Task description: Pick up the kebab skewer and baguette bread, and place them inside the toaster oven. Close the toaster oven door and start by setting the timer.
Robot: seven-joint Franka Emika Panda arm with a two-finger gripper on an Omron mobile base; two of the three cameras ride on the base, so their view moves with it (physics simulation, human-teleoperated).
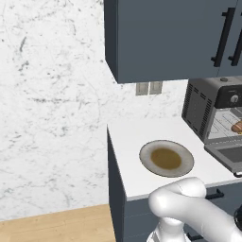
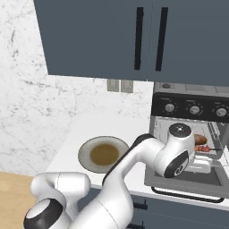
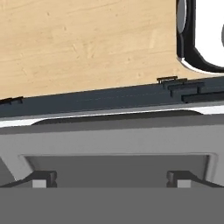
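Hand view — wide-spread hand [image 3: 112, 179] above flat grey glass-paned toaster oven door [image 3: 113, 142] — pale woodgrain floor [image 3: 87, 43].

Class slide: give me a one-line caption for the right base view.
Arm reaches to the open toaster oven, skewer and bread on its rack, door down, plate left bare.
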